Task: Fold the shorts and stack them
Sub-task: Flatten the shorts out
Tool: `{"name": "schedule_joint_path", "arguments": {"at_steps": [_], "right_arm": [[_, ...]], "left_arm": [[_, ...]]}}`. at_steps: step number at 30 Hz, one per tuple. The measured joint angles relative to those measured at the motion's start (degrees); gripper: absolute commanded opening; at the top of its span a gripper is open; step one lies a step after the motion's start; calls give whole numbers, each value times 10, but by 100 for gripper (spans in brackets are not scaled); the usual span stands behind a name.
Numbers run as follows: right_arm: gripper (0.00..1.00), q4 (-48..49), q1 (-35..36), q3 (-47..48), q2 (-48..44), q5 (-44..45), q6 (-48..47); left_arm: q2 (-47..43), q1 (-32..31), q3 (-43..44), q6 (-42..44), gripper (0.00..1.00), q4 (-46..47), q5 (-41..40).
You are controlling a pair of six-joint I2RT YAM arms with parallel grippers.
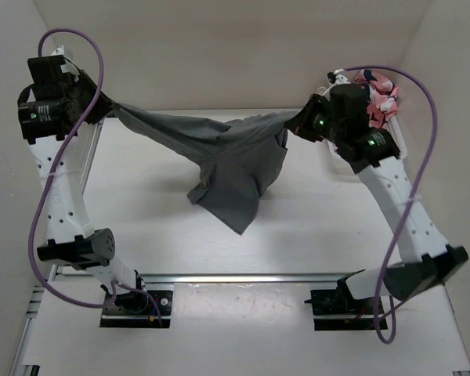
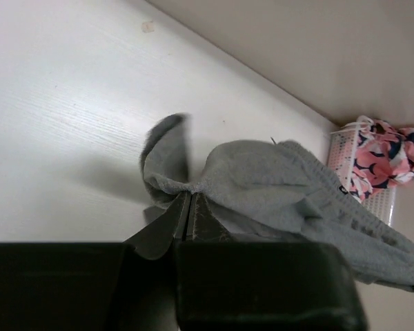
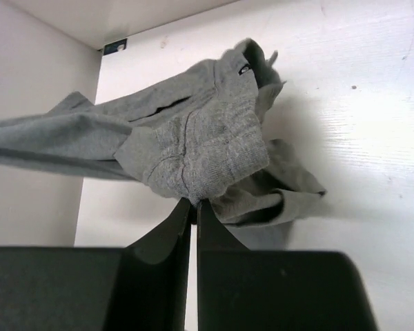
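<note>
A plain dark grey pair of shorts (image 1: pixel 223 160) hangs stretched in the air between both arms, its middle sagging toward the table. My left gripper (image 1: pixel 107 108) is shut on its left end; the left wrist view shows the grey cloth (image 2: pixel 262 179) pinched at the left gripper's tips (image 2: pixel 188 193). My right gripper (image 1: pixel 301 121) is shut on the right end, and in the right wrist view the bunched waistband (image 3: pixel 200 155) sits at the right gripper's tips (image 3: pixel 194 201). A pink patterned pair of shorts (image 1: pixel 380 98) lies in a white basket (image 2: pixel 345 148) at the far right.
White walls close in the table (image 1: pixel 313 227) on the left, back and right. The basket with the pink patterned shorts (image 2: pixel 386 155) stands against the right wall behind my right arm. The arm bases sit on the near side of a metal rail (image 1: pixel 235 278).
</note>
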Motion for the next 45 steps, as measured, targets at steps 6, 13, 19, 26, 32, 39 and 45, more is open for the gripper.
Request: {"name": "schedule_joint_path", "arguments": {"at_steps": [6, 13, 19, 26, 32, 39, 45], "right_arm": [[0, -44, 5, -12, -122, 28, -31], [0, -50, 5, -18, -107, 73, -42], [96, -30, -4, -40, 65, 131, -24], [84, -52, -5, -145, 93, 145, -18], [84, -38, -7, -266, -24, 124, 4], [97, 12, -65, -421, -82, -5, 52], [97, 44, -117, -489, -82, -96, 79]], "left_arm": [[-48, -1, 17, -1, 10, 3, 2], [48, -12, 96, -5, 10, 47, 5], [295, -34, 195, 10, 100, 93, 4], [318, -57, 34, 36, 61, 56, -16], [-16, -160, -380, 40, 71, 104, -36], [-226, -287, -783, -92, 97, 149, 9], [-299, -353, -938, -206, 94, 163, 36]]}}
